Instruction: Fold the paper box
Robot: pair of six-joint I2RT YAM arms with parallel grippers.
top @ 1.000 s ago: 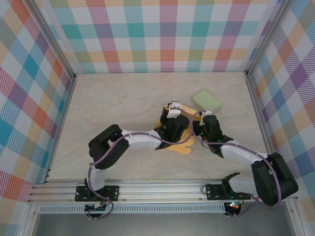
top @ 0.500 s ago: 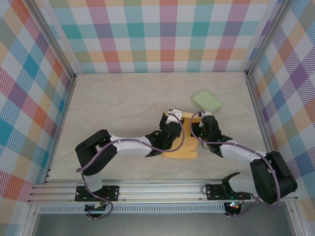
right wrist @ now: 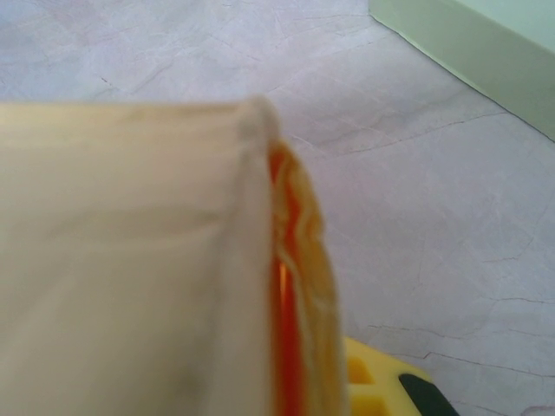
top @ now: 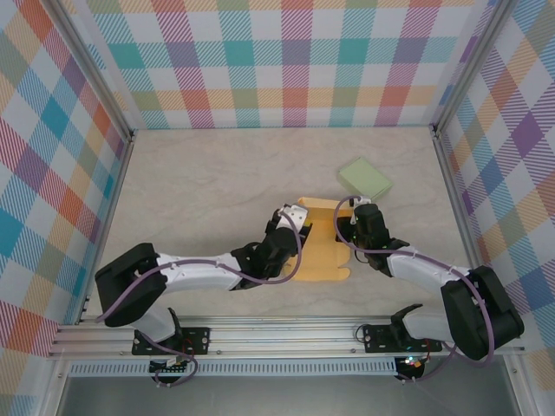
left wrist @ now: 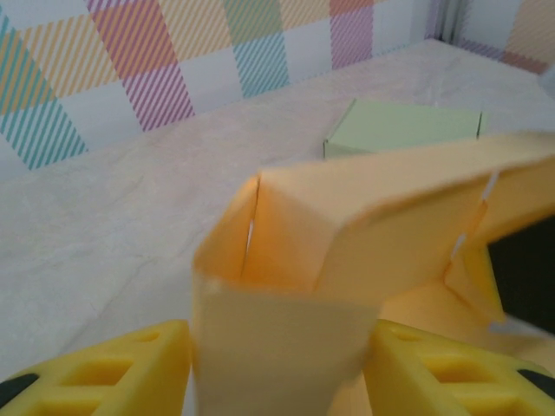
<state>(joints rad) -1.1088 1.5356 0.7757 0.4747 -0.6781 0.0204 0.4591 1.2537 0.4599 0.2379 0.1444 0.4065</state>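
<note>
On the marbled table (top: 217, 182), a part-folded yellow paper box (top: 323, 247) lies at centre frame between both arms, long axis running up and down the overhead view. A green box (top: 365, 177) sits just beyond, upper right. The right gripper (top: 351, 227) pinches the box's right wall, jaws closed on paper. The left gripper (top: 295, 227), jaws apart and holding nothing, faces the raised left flap, best placed to fold it.

Top external view: paper box between both pincers
You see the yellow paper box (top: 323, 251) sitting between the left pincer (top: 294, 217) and the right pincer (top: 349, 227), each meeting one side edge. A green box (top: 365, 177) rests on the table (top: 199, 182) just beyond the right pincer.
</note>
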